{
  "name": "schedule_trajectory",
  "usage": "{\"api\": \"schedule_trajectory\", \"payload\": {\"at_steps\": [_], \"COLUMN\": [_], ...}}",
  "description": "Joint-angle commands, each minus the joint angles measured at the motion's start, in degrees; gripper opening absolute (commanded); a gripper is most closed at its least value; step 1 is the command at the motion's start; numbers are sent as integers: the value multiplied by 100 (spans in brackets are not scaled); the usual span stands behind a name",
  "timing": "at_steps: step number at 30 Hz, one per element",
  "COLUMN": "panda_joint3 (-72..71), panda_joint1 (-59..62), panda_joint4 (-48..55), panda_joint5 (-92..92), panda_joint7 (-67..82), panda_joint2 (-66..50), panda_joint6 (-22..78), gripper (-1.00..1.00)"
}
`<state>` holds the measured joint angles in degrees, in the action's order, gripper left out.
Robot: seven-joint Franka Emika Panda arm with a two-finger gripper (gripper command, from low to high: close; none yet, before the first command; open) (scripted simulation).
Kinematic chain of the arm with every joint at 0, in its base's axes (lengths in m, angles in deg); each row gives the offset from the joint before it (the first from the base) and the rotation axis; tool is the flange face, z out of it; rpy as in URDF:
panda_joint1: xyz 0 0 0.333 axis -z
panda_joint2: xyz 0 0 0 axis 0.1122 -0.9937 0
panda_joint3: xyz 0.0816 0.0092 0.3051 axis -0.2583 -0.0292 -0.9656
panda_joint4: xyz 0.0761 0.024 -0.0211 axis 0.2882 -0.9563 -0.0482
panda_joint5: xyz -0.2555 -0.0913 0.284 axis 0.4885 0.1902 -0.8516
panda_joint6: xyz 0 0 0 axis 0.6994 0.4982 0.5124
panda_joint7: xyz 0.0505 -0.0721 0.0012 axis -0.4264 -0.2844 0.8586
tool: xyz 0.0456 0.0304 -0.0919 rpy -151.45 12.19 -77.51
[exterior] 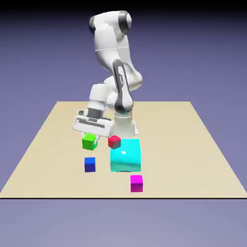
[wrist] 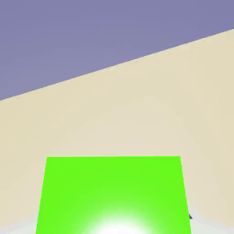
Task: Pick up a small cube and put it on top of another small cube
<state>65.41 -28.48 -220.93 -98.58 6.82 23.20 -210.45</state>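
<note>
A beige tabletop [exterior: 202, 159] lies before a plain blue-violet backdrop. One white arm [exterior: 112, 48] bends low over it. Five blocks show: one big cyan block [exterior: 126, 155], then four small cubes. The green cube [exterior: 89, 141] is gripped in the closed jaws and fills the hand view's bottom, hiding the fingertips. The blue cube [exterior: 89, 164] sits just nearer the camera than the green one, the red cube [exterior: 114, 141] beside the cyan block, and the magenta cube [exterior: 136, 183] nearest the camera.

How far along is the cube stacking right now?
Done: the gripper has shut on the green cube, which fills the hand view's bottom. In hand: carrying it. Left: setting it on the dark blue cube, which sits bare on the table, nearer the camera.
</note>
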Motion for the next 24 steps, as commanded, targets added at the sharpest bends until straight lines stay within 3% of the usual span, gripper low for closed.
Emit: {"api": "schedule_trajectory", "payload": {"at_steps": [1, 24], "panda_joint3": [-170, -4086], "panda_joint1": [207, 4980], "panda_joint4": [22, 531], "panda_joint5": [141, 3524], "panda_joint7": [-120, -2995], "panda_joint2": [-99, -2377], "panda_joint6": [-45, -1032], "gripper": [-100, -100]}}
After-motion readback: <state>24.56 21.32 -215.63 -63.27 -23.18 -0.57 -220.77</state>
